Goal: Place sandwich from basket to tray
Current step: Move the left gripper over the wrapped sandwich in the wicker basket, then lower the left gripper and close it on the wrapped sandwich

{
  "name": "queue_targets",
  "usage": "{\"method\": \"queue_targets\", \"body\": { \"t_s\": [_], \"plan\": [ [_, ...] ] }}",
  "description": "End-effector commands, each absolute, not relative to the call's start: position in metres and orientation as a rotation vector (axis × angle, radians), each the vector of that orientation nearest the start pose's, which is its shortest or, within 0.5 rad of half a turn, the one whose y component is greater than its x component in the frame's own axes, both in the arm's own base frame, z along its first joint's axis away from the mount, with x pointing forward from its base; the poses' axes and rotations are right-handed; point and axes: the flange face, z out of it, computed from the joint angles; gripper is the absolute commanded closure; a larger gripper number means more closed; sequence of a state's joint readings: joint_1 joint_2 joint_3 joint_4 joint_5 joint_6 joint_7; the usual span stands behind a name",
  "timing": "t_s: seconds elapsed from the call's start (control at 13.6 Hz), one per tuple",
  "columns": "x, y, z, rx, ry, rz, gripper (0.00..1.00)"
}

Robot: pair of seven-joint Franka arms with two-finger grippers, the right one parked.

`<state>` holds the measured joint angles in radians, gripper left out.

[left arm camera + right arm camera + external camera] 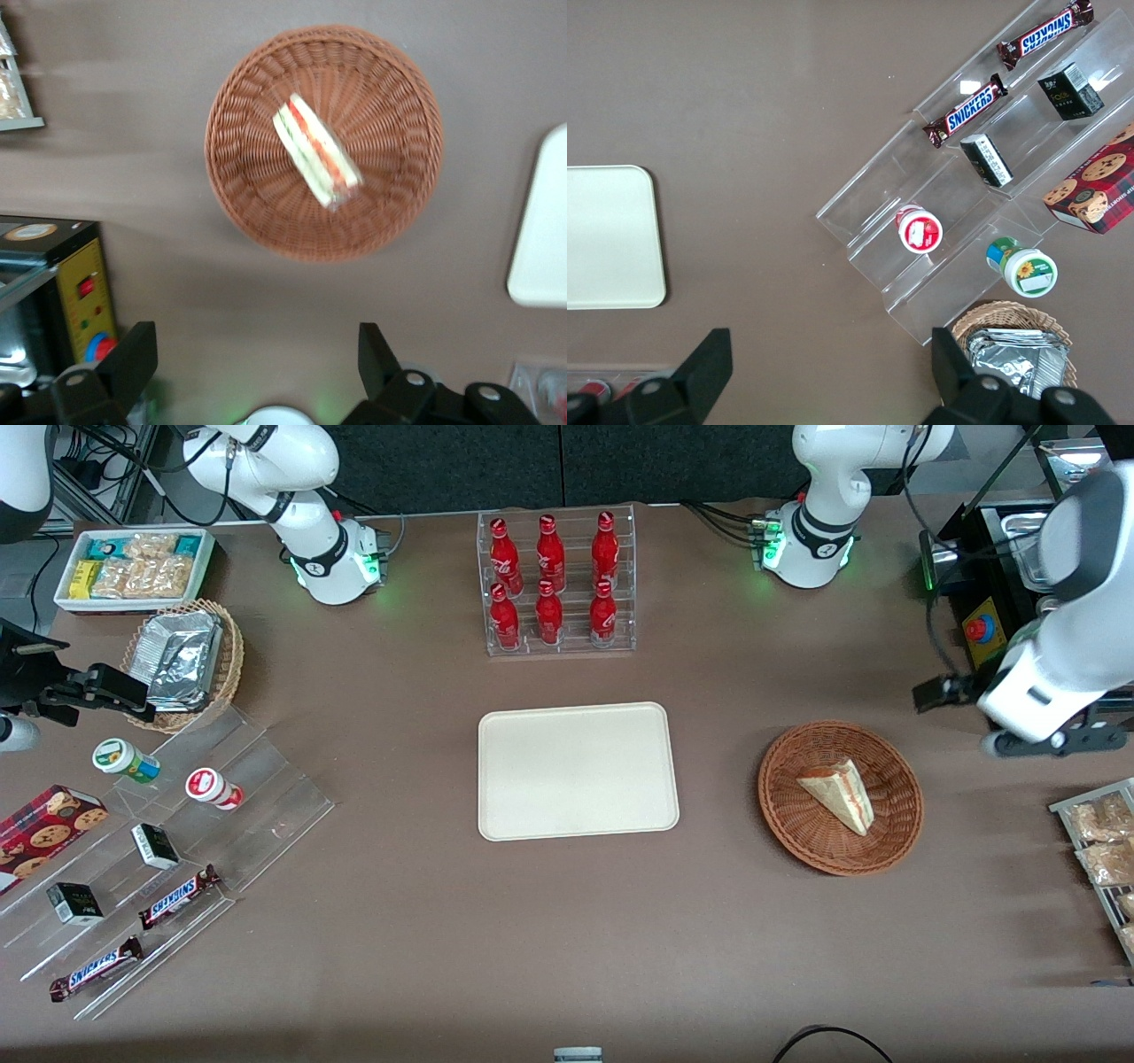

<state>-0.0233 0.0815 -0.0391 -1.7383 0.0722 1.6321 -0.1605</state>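
The sandwich (840,793) (315,163), a pale bread wedge with red and green filling, lies in the reddish-brown wicker basket (788,824) (239,195). The cream tray (576,771) (542,239) (607,235) lies flat beside the basket, toward the parked arm's end, with nothing on it. My left gripper (937,693) (257,354) hangs high above the table, a little farther from the front camera than the basket and toward the working arm's end. Its fingers (133,359) are spread wide and open, with nothing between them.
An acrylic rack of red bottles (556,584) stands farther from the front camera than the tray. A black box with a red button (983,624) sits close to the gripper. A wire rack of snack bags (1103,841), a stepped acrylic shelf (266,779), a tan basket (226,682) and a white bin (202,567) stand around.
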Motion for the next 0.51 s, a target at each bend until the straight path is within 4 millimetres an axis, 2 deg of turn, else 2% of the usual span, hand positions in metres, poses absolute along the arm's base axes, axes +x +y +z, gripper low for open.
{"method": "queue_targets", "body": {
  "t_s": [0.0, 0.22, 0.44],
  "plan": [
    [0.559, -0.034, 0.454, -3.012, -0.351, 0.158, 0.00],
    [0.556, -0.050, 0.401, -2.984, -0.686, 0.039, 0.00],
    [0.545, -0.056, 0.359, -2.976, -0.841, -0.037, 0.00]
  ]
}}
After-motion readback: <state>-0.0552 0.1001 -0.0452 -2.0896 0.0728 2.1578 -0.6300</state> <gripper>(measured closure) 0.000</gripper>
